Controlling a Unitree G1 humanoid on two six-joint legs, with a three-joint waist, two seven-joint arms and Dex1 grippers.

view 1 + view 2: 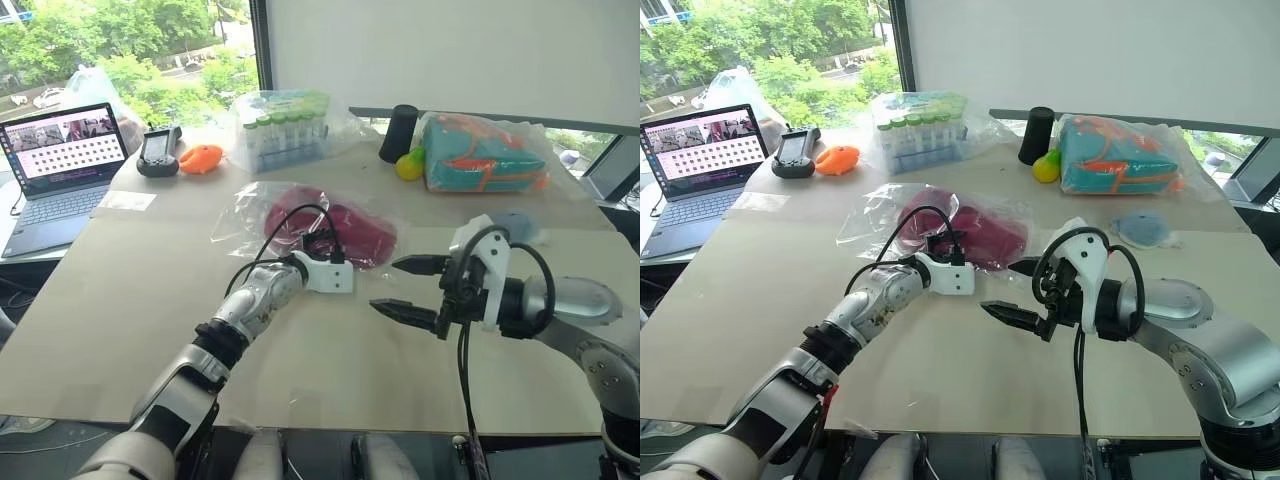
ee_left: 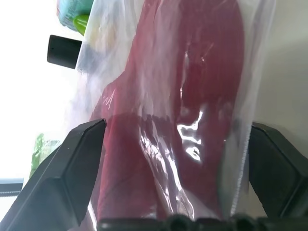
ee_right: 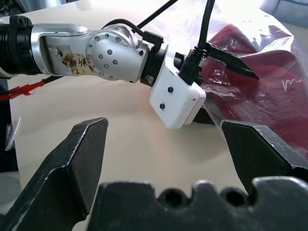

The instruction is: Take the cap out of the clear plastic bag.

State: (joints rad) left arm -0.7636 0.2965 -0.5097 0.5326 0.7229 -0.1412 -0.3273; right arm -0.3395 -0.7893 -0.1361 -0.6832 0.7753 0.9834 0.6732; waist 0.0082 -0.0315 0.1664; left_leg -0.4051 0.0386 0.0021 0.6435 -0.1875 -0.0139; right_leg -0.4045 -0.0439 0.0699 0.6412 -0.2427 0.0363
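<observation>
while the cap lies sealed in the clear plastic bag mid-desk, the left hand straddles it with fingers spread; the right hand waits released. next, probably pinch the film.
</observation>
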